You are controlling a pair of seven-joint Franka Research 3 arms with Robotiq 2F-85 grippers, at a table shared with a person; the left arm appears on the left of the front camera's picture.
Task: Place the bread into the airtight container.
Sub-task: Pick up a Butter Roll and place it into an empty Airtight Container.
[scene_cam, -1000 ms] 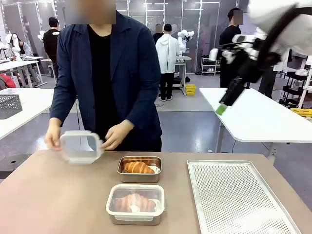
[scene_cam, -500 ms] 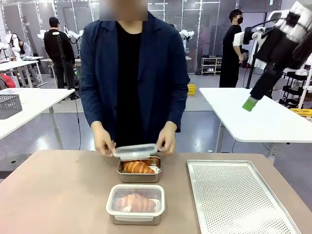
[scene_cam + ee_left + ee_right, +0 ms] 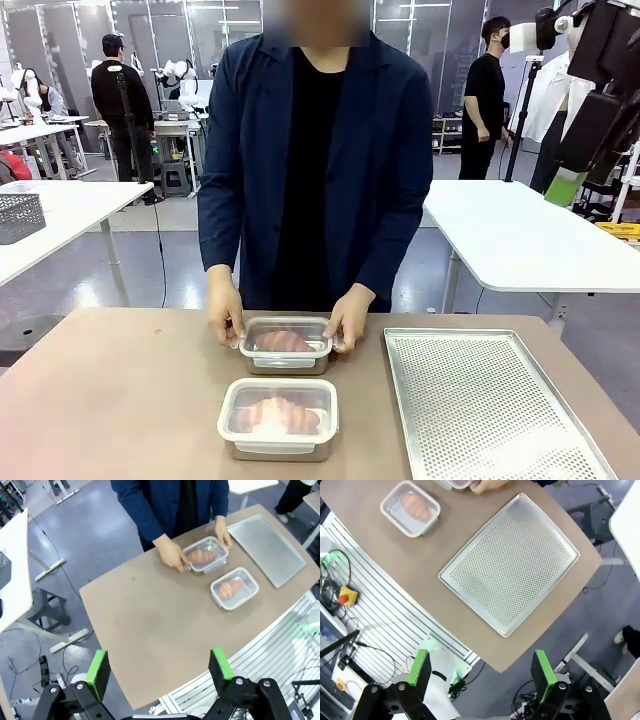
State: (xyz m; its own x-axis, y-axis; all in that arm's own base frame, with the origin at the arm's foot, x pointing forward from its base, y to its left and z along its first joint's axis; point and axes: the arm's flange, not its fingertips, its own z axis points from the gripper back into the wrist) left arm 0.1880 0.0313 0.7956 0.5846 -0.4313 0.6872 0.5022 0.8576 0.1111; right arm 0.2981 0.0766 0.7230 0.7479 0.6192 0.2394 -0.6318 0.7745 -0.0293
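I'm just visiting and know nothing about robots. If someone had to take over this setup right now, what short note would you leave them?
Left gripper: open, holding nothing, high above the table.
Right gripper: open, holding nothing, high above the perforated tray.
The person's hands rest on either side of the far container and press its lid down; there is a croissant inside.
The near container is lidded, with its own croissant inside.
Done: both breads are in containers.
Left: the person finishes sealing the far lid. The perforated tray holds nothing, so I see no further bread to pack.
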